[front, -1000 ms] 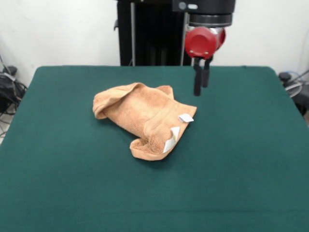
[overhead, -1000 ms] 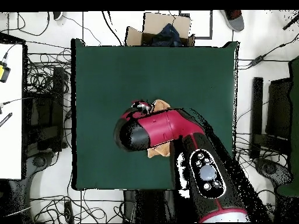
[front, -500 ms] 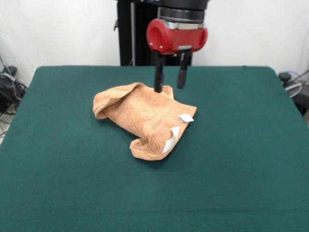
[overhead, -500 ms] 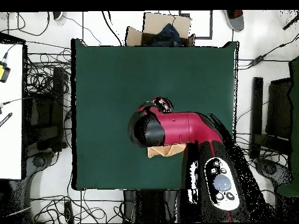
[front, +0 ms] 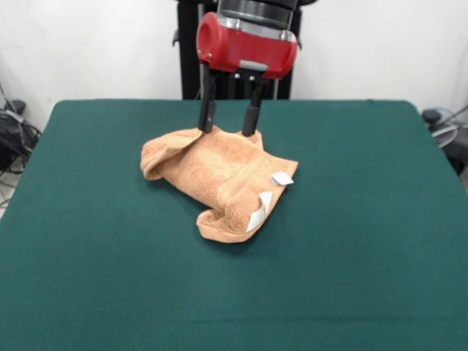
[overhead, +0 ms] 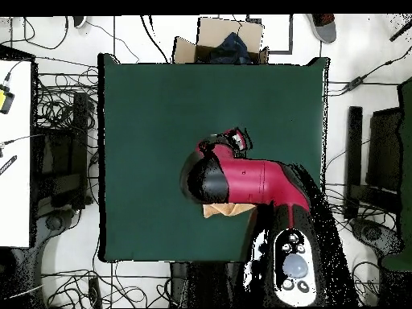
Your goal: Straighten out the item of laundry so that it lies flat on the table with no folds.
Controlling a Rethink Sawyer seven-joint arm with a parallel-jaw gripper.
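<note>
The item of laundry point(front: 219, 175), an orange-tan towel, lies crumpled and folded near the middle of the dark green table point(front: 365, 241), with two small white tags on its right side. My gripper point(front: 229, 124) hangs open at the towel's far edge, its two black fingers spread and their tips at the height of the raised fold, nothing held between them. In the overhead view the red arm point(overhead: 249, 179) covers most of the towel point(overhead: 229, 210); only a tan strip shows below the arm.
A cardboard box point(overhead: 219, 40) with dark contents stands beyond the table's top edge in the overhead view. Cables and equipment lie on the floor around the table. A white bench point(overhead: 14, 153) stands at the left.
My gripper has swung from the towel's right side leftward over its far edge, and turned so both fingers show spread apart. The towel has not moved.
</note>
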